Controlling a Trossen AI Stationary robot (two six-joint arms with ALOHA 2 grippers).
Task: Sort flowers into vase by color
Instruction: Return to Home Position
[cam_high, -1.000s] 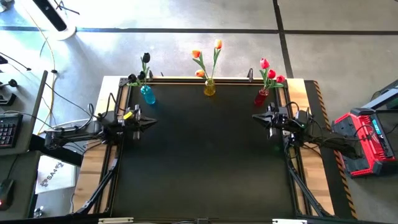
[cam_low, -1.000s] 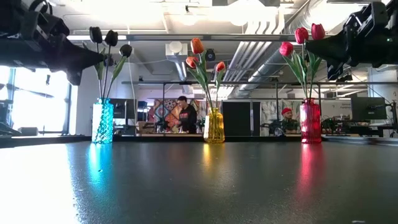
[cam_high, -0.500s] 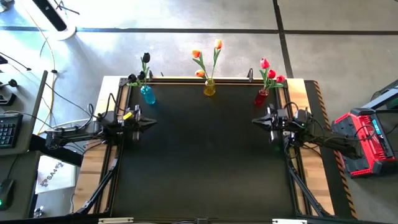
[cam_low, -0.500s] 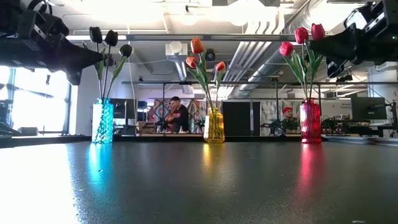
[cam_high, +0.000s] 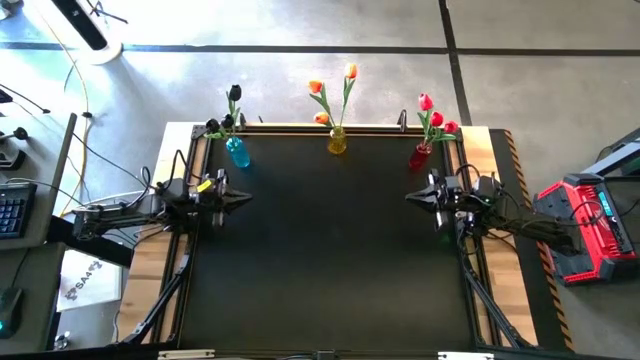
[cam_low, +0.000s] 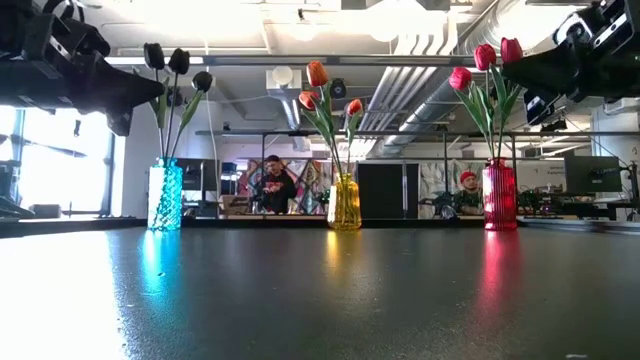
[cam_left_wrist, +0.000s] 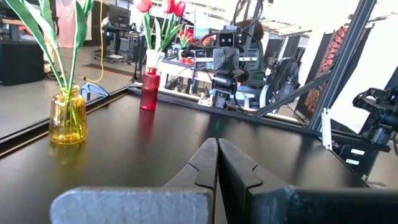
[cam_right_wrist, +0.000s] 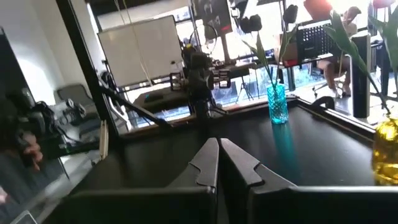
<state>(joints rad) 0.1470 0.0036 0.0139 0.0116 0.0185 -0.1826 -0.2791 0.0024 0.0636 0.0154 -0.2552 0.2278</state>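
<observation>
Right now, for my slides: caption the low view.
Black tulips in blue glass vase, orange tulips in yellow glass vase, red tulips in red glass vase.

My left claw (cam_left_wrist: 217, 142) sits pinched together over the black tabletop (cam_left_wrist: 155, 146); yellow vase (cam_left_wrist: 67, 118) and red vase (cam_left_wrist: 148, 91) stand beyond.

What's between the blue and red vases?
The yellow vase with orange flowers, midway between blue vase and red vase; high and low views show it.
</observation>
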